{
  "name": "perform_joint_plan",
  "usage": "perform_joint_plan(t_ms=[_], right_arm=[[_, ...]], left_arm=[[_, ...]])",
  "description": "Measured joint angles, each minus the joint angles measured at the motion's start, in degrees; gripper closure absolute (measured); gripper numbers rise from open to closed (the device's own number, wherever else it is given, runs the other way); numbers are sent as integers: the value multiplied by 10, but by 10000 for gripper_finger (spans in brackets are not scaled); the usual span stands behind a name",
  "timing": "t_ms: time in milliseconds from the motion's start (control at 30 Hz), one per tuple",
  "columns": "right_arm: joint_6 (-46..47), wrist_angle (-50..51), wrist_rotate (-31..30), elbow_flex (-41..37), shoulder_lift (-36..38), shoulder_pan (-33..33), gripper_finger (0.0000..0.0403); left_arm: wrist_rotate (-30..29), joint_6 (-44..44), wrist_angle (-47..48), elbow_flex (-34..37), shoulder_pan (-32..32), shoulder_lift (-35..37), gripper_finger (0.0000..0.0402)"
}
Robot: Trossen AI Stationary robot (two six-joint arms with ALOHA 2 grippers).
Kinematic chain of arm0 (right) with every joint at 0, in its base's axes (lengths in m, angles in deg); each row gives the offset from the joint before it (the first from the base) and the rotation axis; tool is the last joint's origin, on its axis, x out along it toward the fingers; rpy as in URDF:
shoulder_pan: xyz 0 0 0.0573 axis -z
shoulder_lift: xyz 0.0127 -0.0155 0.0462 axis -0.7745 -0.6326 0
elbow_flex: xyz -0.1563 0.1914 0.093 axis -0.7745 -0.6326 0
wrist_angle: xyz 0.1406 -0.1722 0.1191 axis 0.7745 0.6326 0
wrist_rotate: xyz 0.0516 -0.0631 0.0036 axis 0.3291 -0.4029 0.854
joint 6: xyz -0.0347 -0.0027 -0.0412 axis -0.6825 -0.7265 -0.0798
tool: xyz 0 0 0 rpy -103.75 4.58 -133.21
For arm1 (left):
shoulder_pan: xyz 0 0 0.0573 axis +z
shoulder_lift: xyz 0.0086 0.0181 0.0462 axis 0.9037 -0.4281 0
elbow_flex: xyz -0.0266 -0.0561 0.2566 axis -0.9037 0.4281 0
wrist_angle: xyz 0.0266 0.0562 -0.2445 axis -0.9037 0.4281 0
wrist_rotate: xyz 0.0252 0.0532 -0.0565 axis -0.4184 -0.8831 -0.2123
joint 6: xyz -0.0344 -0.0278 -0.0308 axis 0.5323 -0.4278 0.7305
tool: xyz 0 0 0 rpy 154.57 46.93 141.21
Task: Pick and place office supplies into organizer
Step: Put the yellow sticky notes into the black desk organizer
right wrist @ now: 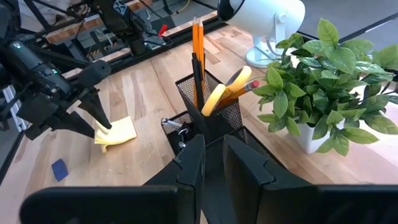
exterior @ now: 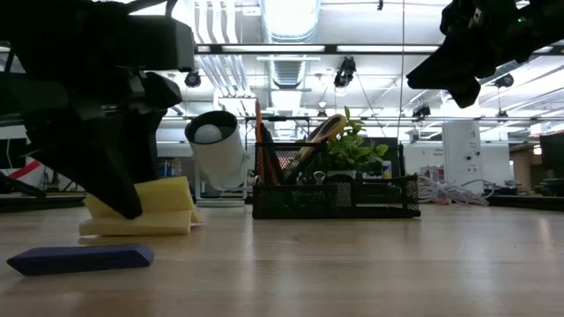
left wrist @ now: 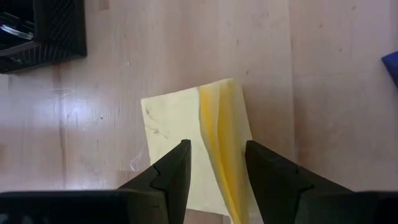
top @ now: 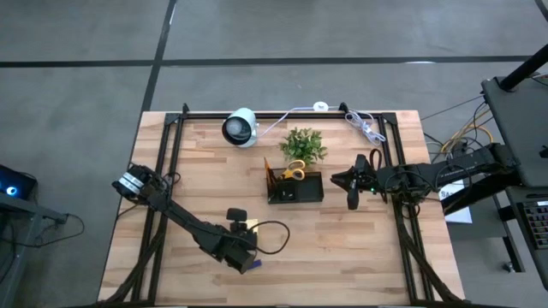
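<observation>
High view showed the left gripper (top: pixel 243 249) low at centre-left, fingers (left wrist: pixel 176 168) apart astride the yellow pad (left wrist: pixel 199 146), apparently touching it, a blue block (exterior: pixel 79 259) nearby. Organizer (top: pixel 295 190) sat mid-frame holding scissors (top: pixel 294 172) and pencils (right wrist: pixel 198 38). Right gripper (top: pixel 352 184) hovered just right of it, nearly closed, empty

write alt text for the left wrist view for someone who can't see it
The left gripper hovers open over a yellow sticky pad on the wood table, its fingers straddling the pad's curled edge. A corner of the black organizer and a sliver of a blue block show at the edges.
</observation>
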Motion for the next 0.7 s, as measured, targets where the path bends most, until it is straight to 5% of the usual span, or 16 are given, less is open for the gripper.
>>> perform_joint_plan(t_ms=[700], right_arm=[[0,0,0,0,0,0,353]], left_arm=[[-16,55,8,4,3,0,265]])
